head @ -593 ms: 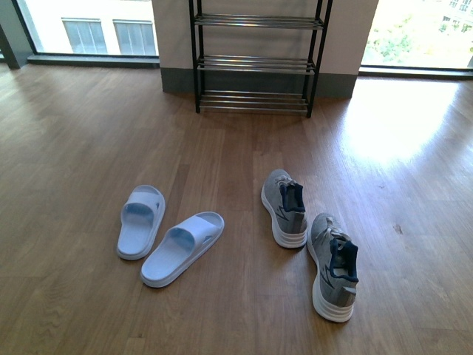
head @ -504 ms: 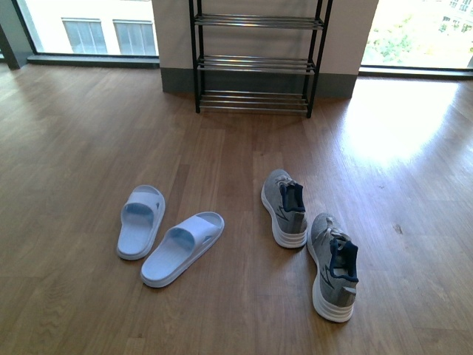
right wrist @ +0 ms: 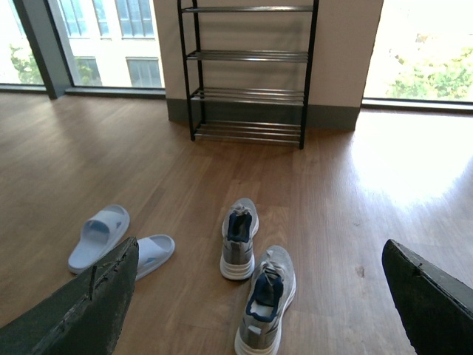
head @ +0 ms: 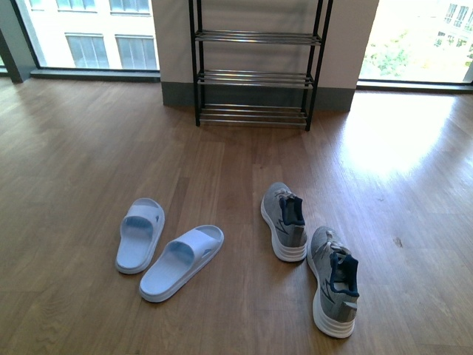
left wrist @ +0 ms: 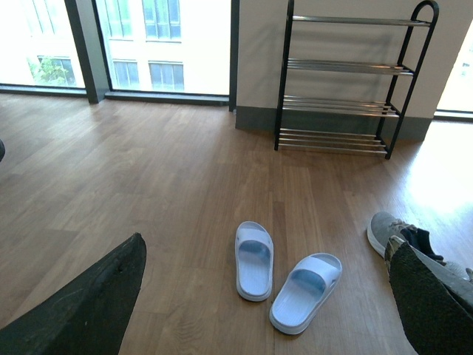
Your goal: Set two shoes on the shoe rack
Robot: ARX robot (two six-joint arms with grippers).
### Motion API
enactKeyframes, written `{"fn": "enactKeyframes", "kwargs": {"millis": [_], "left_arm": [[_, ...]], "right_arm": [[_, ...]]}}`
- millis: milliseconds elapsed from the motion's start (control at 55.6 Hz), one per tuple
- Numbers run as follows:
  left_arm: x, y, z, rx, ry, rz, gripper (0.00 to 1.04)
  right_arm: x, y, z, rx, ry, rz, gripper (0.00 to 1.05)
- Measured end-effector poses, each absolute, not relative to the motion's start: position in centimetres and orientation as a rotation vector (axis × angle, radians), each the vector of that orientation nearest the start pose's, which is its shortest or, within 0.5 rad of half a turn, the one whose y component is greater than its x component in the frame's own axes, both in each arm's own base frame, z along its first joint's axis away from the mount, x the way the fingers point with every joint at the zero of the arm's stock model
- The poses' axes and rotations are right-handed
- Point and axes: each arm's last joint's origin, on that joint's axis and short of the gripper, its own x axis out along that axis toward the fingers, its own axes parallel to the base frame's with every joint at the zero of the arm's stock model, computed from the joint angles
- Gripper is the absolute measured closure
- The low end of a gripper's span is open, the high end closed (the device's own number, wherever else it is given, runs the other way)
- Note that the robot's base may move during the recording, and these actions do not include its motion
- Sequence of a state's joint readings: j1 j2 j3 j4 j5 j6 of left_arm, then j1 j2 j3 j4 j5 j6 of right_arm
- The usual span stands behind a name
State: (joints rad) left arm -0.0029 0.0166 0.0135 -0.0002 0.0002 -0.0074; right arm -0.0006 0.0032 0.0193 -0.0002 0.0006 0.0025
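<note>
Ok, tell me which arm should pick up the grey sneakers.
Right, probably. In the front view the grey sneakers lie right of centre, on that arm's side, while the slide sandals lie to the left. Neither arm shows there.

All three views face the shoe rack (head: 253, 76).
</note>
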Motion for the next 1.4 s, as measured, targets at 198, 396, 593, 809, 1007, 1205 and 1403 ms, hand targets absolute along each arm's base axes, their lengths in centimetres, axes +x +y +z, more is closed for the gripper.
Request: {"fn": "enactKeyframes", "kwargs": {"millis": [198, 396, 593, 809, 1007, 1205, 1403], "left_arm": [[9.79, -0.03, 16.68, -0.007, 0.003, -0.003, 0.09], [9.79, -0.03, 16.68, -0.007, 0.003, -0.003, 0.09], [9.79, -0.03, 16.68, -0.007, 0.003, -0.003, 0.09], [9.79, -0.03, 16.68, -0.007, 0.003, -0.003, 0.09], [9.79, -0.03, 16.68, -0.007, 0.003, -0.003, 0.09], [9.79, -0.03, 16.68, -0.007, 0.003, -0.003, 0.09], [9.79, -0.03, 16.68, -0.007, 0.003, -0.003, 0.09]], "right_arm": [[9.67, -0.01, 16.98, 0.002, -0.016, -0.001, 0.09], [9.67, -0.01, 16.98, 0.002, -0.016, -0.001, 0.09], [9.67, -0.01, 16.98, 0.002, -0.016, -0.001, 0.09], [9.67, -0.01, 16.98, 0.002, -0.016, -0.001, 0.09], [9.67, -0.01, 16.98, 0.002, -0.016, -0.001, 0.09], [9.67, -0.01, 16.98, 0.002, -0.016, -0.001, 0.09], [9.67, -0.01, 16.98, 0.002, -0.016, -0.001, 0.09]]}}
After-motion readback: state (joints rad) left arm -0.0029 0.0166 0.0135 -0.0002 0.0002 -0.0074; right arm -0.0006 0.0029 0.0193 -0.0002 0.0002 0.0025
